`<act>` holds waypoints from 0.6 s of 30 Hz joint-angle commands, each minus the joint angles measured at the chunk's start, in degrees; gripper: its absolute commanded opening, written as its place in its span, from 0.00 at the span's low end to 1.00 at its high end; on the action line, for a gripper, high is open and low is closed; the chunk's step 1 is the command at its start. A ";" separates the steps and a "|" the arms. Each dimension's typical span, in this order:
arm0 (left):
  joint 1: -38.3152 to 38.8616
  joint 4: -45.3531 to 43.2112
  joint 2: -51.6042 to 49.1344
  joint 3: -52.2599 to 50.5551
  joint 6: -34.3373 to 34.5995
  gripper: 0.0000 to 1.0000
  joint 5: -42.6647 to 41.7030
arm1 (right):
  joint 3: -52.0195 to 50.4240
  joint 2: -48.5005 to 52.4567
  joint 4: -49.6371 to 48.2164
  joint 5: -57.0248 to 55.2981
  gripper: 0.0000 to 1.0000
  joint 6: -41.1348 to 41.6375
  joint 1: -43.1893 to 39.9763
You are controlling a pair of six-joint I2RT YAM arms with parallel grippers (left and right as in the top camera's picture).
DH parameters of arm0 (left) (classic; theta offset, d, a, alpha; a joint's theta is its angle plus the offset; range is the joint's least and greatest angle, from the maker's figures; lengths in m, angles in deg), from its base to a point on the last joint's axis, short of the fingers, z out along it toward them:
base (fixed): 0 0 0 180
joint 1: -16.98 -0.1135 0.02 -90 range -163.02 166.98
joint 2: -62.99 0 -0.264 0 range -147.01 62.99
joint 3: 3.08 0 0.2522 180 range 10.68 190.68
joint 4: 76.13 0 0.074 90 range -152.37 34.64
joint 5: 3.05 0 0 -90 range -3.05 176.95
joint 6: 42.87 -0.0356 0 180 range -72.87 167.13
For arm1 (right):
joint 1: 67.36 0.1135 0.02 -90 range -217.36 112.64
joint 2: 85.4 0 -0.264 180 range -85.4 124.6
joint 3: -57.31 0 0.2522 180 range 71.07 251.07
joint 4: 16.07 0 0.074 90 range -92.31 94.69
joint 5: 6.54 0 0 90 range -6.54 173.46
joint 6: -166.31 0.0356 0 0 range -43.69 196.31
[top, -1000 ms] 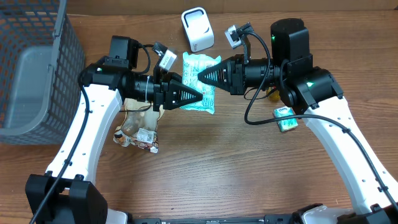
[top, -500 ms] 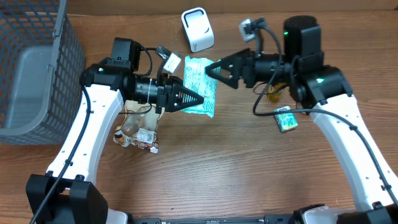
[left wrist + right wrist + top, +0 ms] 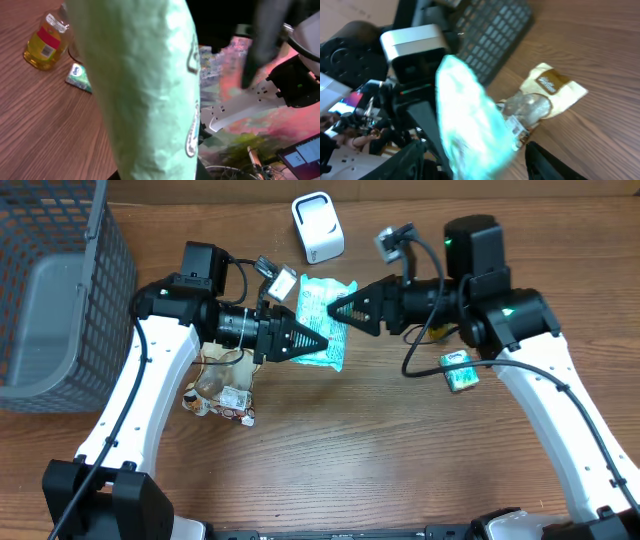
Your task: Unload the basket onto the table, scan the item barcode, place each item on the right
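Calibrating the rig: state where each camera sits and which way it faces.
Overhead: above the table, looking straight down; both arms show, left pincer shut on the green packet, right pincer open beside it.
Left wrist: on the left arm, facing the right arm; the packet fills the view, hiding its own fingers.
Right wrist: on the right arm, facing the left arm's camera; own fingers at the bottom edge.
Shared: all three see the packet.
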 commanded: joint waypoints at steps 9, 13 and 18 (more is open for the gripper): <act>0.55 -0.11 0.17 0.39 0.44 0.04 -2.75 | 0.48 -1.16 -0.61 -4.76 0.47 -0.68 1.51; 0.55 -0.55 0.17 0.39 0.44 0.04 -3.39 | 0.48 -1.11 -0.61 -4.76 0.39 -0.68 1.62; 0.57 -0.48 0.17 0.39 0.44 0.04 -4.85 | 0.48 -1.11 -0.74 -4.79 0.04 -0.70 1.62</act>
